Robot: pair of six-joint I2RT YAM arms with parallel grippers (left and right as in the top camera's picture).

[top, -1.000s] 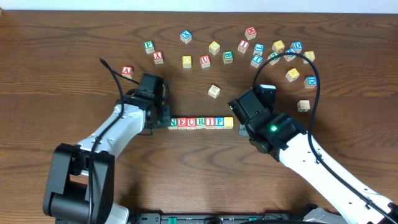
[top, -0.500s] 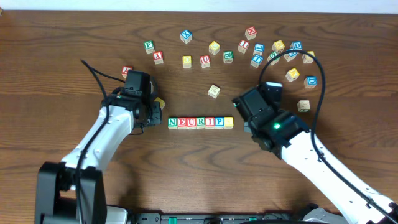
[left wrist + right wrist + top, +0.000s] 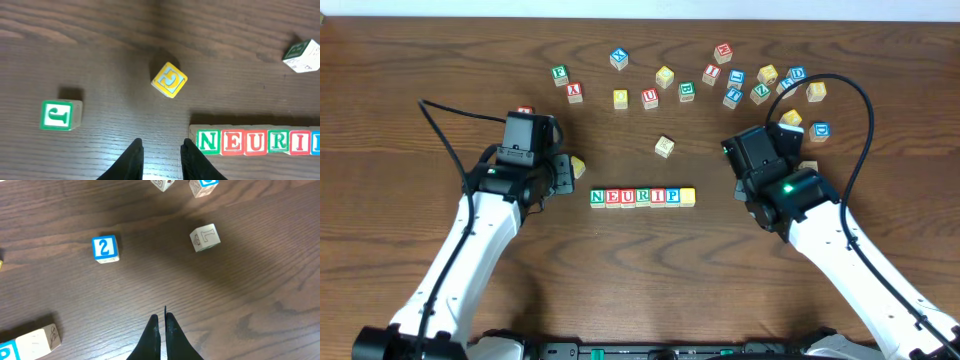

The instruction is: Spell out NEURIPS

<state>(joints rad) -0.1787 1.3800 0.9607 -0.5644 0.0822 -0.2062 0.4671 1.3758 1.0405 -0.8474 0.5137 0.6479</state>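
The NEURIPS cubes stand in one straight row (image 3: 642, 197) at mid-table: green N (image 3: 597, 197), red E, red U, green R, red I, blue P (image 3: 672, 197), and a yellow-faced cube (image 3: 687, 196) at the right end. The left wrist view shows N (image 3: 208, 142), E, U, R (image 3: 278, 142) and I side by side. My left gripper (image 3: 560, 178) (image 3: 161, 143) hovers left of the N, its fingers slightly apart over bare wood. My right gripper (image 3: 767, 150) (image 3: 162, 316) is right of the row, shut and empty.
Several loose letter cubes lie scattered along the back (image 3: 735, 78). One pale cube (image 3: 664, 147) sits behind the row. A yellow cube (image 3: 577, 166) (image 3: 170, 80) lies just ahead of my left fingers, a green-faced cube (image 3: 56, 115) to their left. A blue 2 cube (image 3: 105, 248) lies ahead of my right gripper.
Both grippers have drawn away from the ends of the row: the left one leftwards and back, the right one rightwards and back. The row itself has not moved.
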